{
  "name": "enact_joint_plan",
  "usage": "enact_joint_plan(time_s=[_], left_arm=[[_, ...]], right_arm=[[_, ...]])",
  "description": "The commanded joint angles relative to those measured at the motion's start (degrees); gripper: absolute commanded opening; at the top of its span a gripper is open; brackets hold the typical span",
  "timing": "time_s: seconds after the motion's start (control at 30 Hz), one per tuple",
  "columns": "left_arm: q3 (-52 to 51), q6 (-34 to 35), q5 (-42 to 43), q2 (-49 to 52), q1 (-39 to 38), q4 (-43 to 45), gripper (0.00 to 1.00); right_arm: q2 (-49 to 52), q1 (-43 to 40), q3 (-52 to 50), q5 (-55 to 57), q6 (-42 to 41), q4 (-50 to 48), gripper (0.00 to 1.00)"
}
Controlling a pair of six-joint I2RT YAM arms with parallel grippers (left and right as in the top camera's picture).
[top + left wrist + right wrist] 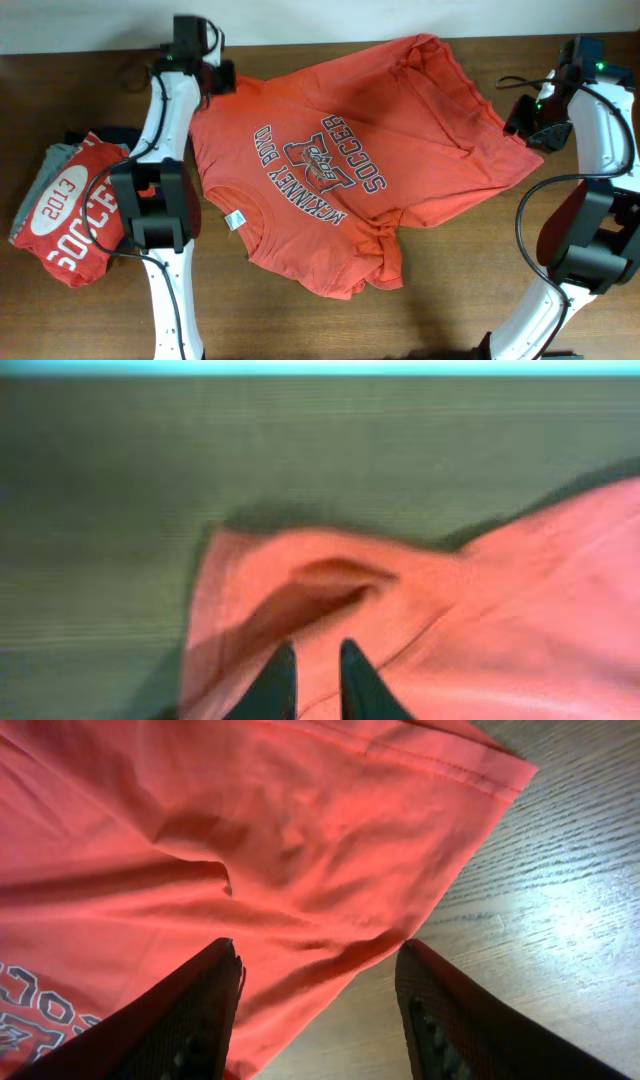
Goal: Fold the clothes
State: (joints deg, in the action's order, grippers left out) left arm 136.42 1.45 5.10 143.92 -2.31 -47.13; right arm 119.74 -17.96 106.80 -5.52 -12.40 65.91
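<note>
**Overhead.** The orange-red T-shirt [330, 170] lies spread at the middle of the wooden table [450, 300], print up and neck tag at its left side. The left gripper [222, 78] is at the shirt's far left corner, and the right gripper [528, 120] is at its right edge. A folded red shirt [70, 215] lies well apart to the left.

**Left wrist.** The fingers [275, 685] stand a narrow gap apart above a rumpled corner of the shirt.

**Right wrist.** The fingers [200, 1010] are spread wide over the shirt's hem and bare wood, holding nothing.
</note>
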Motion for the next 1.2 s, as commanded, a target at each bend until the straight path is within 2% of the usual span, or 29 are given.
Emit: enact_joint_plan(time_s=[0.0,0.07,0.2,0.3,0.47,0.6,0.67,0.83,0.93,1.0,1.17], left_arm=[[9.0,-2.4,-0.3,-0.3,-0.6,-6.2,0.2],[14.2,-2.4,-0.3,-0.3,-0.9,-12.4,0.25],[26.3,-2.4,-0.4,-0.3,-1.7,-27.3,0.27],[33.9,-2.4,-0.4,-0.3,-2.6,-36.1,0.27],[42.8,-2.3,-0.4,-0.3,-3.9,-45.6,0.27],[43.4,-0.6,-0.3,-0.5,-4.7,-49.6,0.28],[42.7,-0.4,0.4,-0.5,-5.4,-49.6,0.28],[42.7,-0.4,1.1,-0.5,-7.4,-49.6,0.27],[42.7,-0.5,1.1,-0.6,-8.1,-49.5,0.27],[42.7,-0.5,1.1,-0.8,-8.3,-49.6,0.27],[42.7,-0.5,1.1,-1.2,-8.4,-49.5,0.27]], right_arm=[[0.0,-0.1,-1.2,-0.2,1.7,-0.8,0.54],[0.4,-0.2,-2.6,0.0,1.7,-1.8,0.56],[2.9,-1.4,-5.8,2.7,1.0,-5.6,0.62],[6.1,-3.3,-6.3,2.0,-0.2,-5.9,0.61],[9.0,-4.6,-6.3,2.7,0.0,-7.3,0.61],[10.4,-4.6,-6.3,8.9,-0.8,-8.6,0.61],[11.9,-4.7,-6.3,10.3,-1.6,-9.4,0.53],[15.5,-4.8,-6.3,11.7,-1.9,-9.9,0.23],[15.9,-6.0,-6.3,17.5,-7.3,-7.6,0.08],[15.8,-7.8,-6.3,19.7,-9.6,-5.6,0.04],[15.8,-15.1,-6.3,25.2,-15.8,1.2,0.04]])
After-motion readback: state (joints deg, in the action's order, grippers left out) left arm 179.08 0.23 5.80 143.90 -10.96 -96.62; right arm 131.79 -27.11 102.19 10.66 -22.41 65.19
